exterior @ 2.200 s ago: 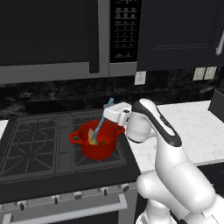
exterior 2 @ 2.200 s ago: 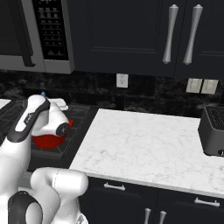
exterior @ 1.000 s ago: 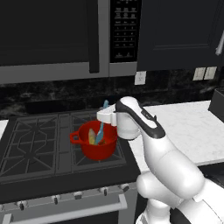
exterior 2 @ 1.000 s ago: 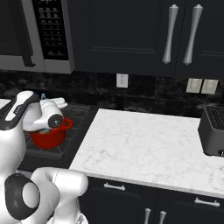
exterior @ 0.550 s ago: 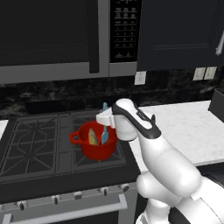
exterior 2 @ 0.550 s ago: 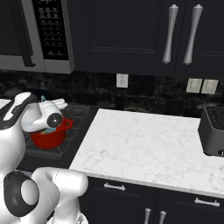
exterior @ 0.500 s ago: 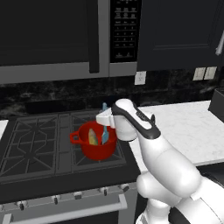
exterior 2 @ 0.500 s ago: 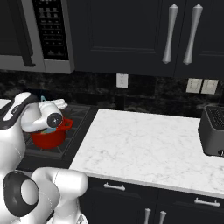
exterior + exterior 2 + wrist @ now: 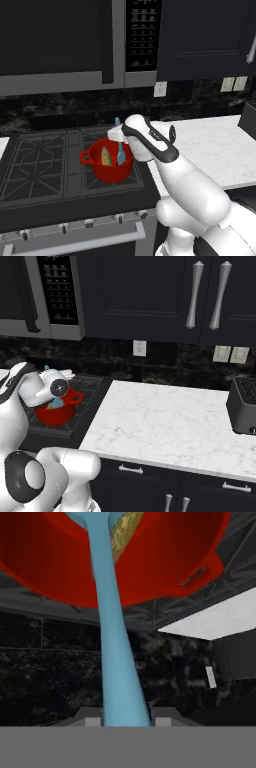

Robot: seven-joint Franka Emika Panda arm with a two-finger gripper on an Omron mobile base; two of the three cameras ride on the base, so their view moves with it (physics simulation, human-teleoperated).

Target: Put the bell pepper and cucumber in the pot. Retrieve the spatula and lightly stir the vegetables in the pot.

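Item: spatula (image 9: 120, 152), light-blue, handle pinched in the closed hand (image 9: 116, 134) above the rim, blade down inside the red pot (image 9: 108, 167) on the stove (image 9: 40, 172) beside a pale-yellow vegetable (image 9: 106, 156), so placed, apparently, for light stirring.

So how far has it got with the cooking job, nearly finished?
Nearly. A yellowish vegetable already lies inside the red pot on the stove. The hand is shut on the blue spatula, whose blade reaches down into the pot. What is left is the stirring itself; I cannot make out a cucumber.
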